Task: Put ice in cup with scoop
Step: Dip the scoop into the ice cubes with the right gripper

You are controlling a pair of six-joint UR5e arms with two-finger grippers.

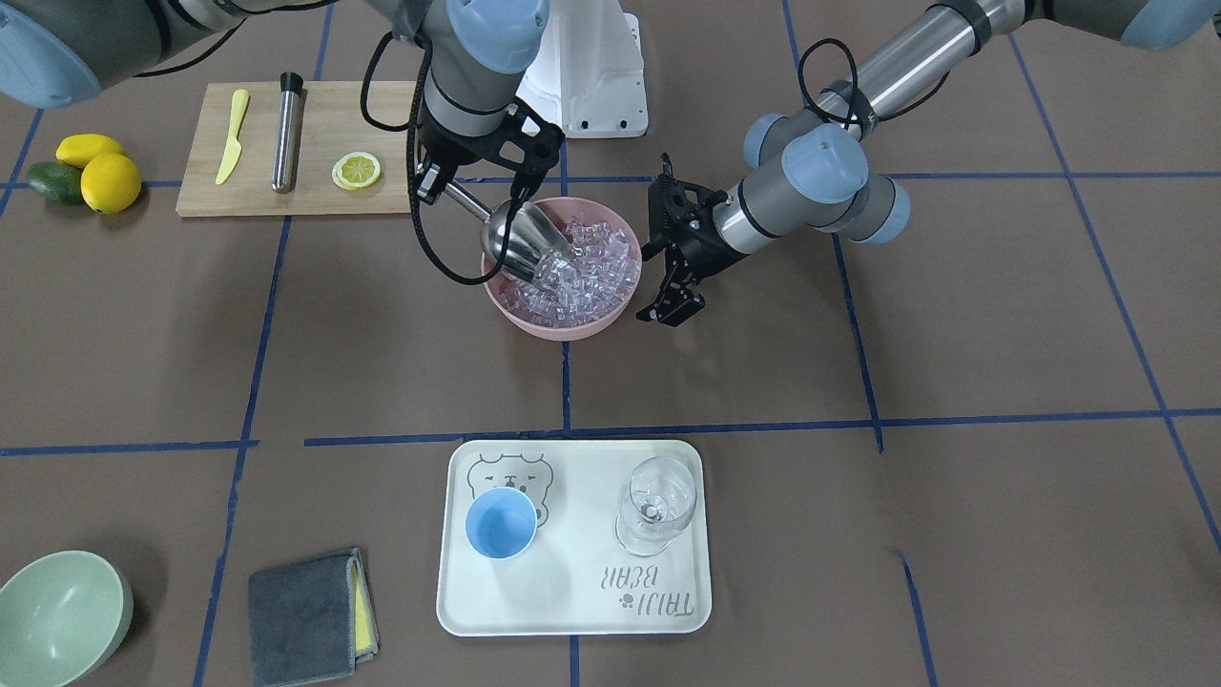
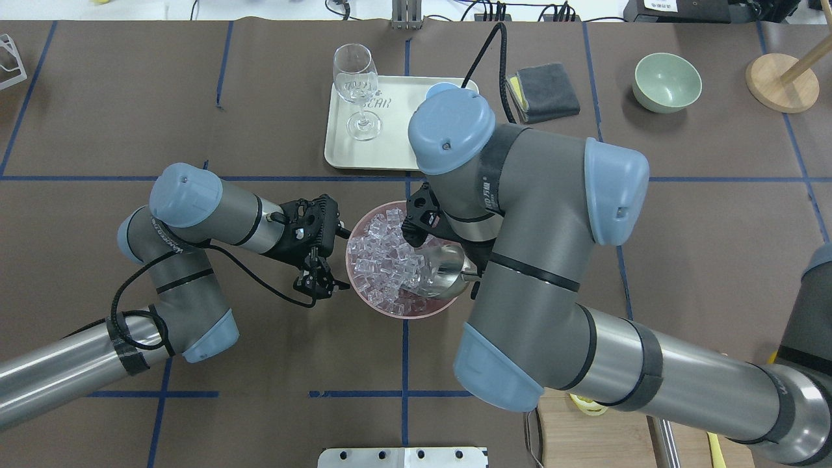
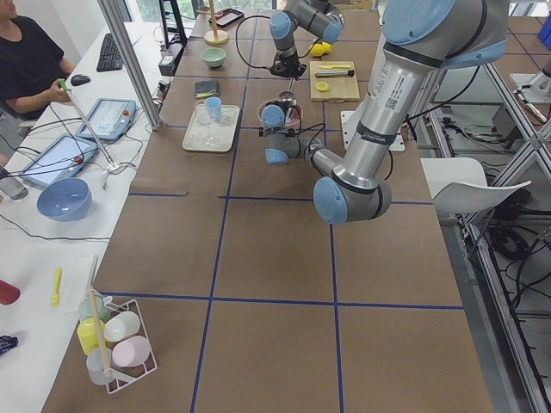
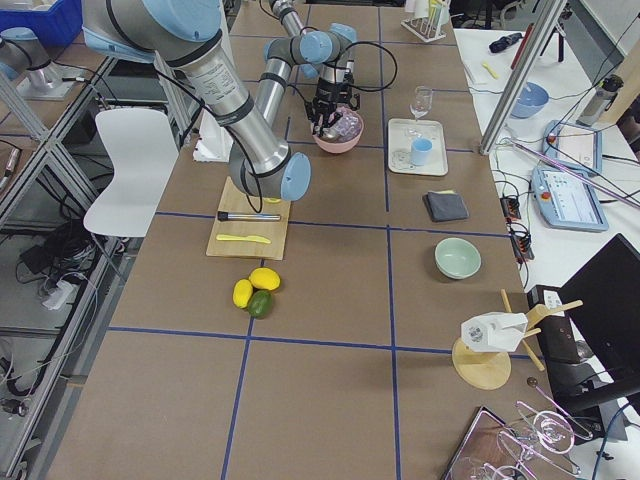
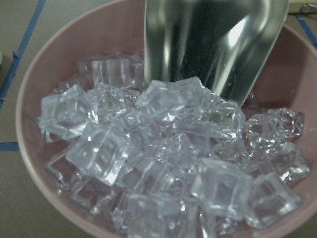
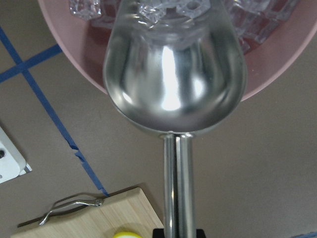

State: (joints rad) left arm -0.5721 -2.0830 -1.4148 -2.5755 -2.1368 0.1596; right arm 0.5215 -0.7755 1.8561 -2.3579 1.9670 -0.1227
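My right gripper point(image 1: 431, 183) is shut on the thin handle of the steel scoop point(image 1: 523, 239). The scoop's trough is tilted down into the ice point(image 1: 587, 272) that fills a pink bowl point(image 1: 563, 329). The right wrist view shows the scoop point(image 6: 173, 74) from behind, with a few cubes at its mouth. My left gripper point(image 1: 668, 307) is open and empty, just beside the bowl's rim and not touching it. Its camera looks onto the ice point(image 5: 163, 148) and the scoop point(image 5: 213, 44). The light-blue cup point(image 1: 501, 523) stands upright and empty on a white tray point(image 1: 572, 611).
A clear wine glass point(image 1: 653, 506) stands on the tray beside the cup. A cutting board point(image 1: 315, 196) holds a steel cylinder point(image 1: 286, 134), a yellow knife point(image 1: 232, 134) and a lemon slice point(image 1: 356, 171). Lemons point(image 1: 110, 181), a green bowl point(image 1: 57, 615) and a grey cloth point(image 1: 310, 615) lie further off.
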